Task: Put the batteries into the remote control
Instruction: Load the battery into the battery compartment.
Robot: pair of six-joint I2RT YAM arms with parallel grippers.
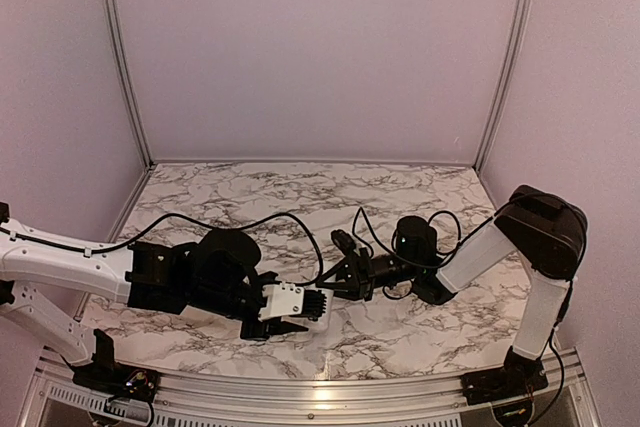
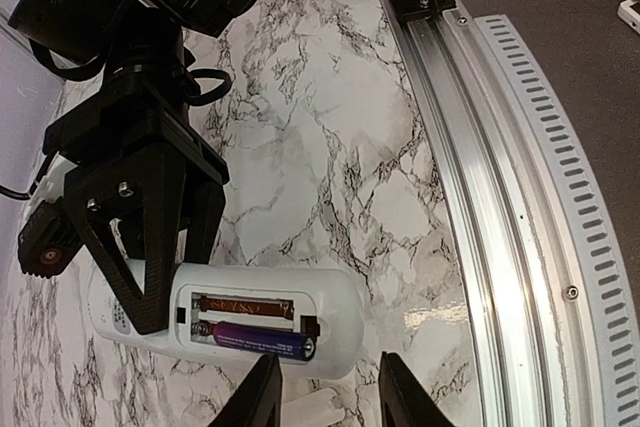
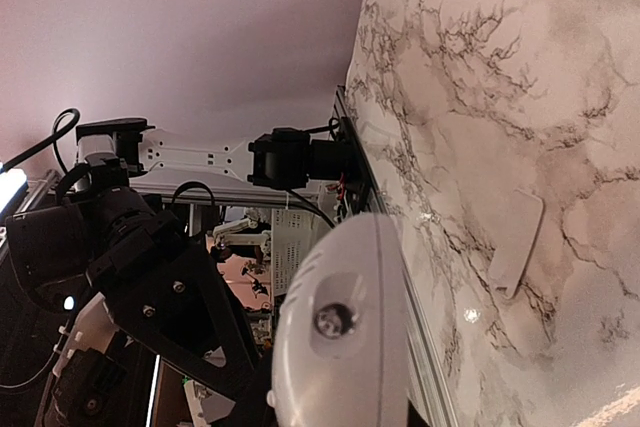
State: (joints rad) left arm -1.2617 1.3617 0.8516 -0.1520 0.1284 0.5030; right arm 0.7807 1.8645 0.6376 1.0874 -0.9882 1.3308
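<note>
The white remote control [image 2: 345, 322] is held above the marble table with its open battery compartment facing the left wrist camera. The orange battery [image 2: 245, 304] lies in the upper slot and the dark battery [image 2: 262, 341] in the lower slot. My right gripper [image 1: 322, 299] is shut on the remote's far end; its black fingers [image 2: 150, 267] clamp it. In the right wrist view the remote's rounded end [image 3: 345, 337] fills the foreground and hides my fingers. My left gripper [image 2: 330, 397] is open and empty, close to the remote [image 1: 283, 300].
A small plain white flat piece [image 3: 517, 242] lies on the marble table [image 1: 400, 197], partly under the remote in the left wrist view [image 2: 315, 409]. The aluminium rail [image 2: 480, 147] marks the table's near edge. Cables [image 1: 300, 227] trail across the middle.
</note>
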